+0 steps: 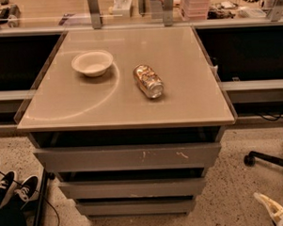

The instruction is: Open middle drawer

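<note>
The grey cabinet has three handleless fronts under a beige top [108, 104]. The middle drawer [133, 188] is the plain grey front between the taller scratched top front [129, 157] and the narrow bottom front [136, 207]. All three fronts sit about flush, with dark gaps between them. My gripper [273, 210] shows only as a white tip at the lower right corner, low over the floor. It is well to the right of the cabinet and apart from the drawer.
A white bowl [92, 63] and a can [148, 80] lying on its side sit on the cabinet top. A chair base with casters [270, 158] stands on the floor at right. A person's shoes [13, 186] and a cable are at left.
</note>
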Controlling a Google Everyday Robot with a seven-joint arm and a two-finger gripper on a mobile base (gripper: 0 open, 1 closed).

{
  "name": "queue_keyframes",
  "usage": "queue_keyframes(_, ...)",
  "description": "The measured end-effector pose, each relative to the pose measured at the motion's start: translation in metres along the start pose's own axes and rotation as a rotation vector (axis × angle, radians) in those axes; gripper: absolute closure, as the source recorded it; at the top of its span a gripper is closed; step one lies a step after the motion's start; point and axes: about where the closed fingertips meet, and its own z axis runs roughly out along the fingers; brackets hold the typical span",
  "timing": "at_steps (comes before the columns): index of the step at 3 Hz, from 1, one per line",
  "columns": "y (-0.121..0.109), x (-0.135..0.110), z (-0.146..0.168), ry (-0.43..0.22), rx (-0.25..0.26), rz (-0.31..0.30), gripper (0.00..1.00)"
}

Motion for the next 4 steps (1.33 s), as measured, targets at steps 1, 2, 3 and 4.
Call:
queue_keyframes(1, 0.003, 0.003, 0.021, -0.067, -0.016, 0.014, 0.00)
queue_keyframes(2, 0.005, 0.009, 0.079, -0.130, -0.106, 0.037, 0.00)
queue_keyframes(3, 0.004, 0.002, 0.126, -0.184, -0.166, 0.013, 0.00)
queue_keyframes(4, -0.004, -0.011, 0.160, -0.195, -0.197, -0.043, 0.00)
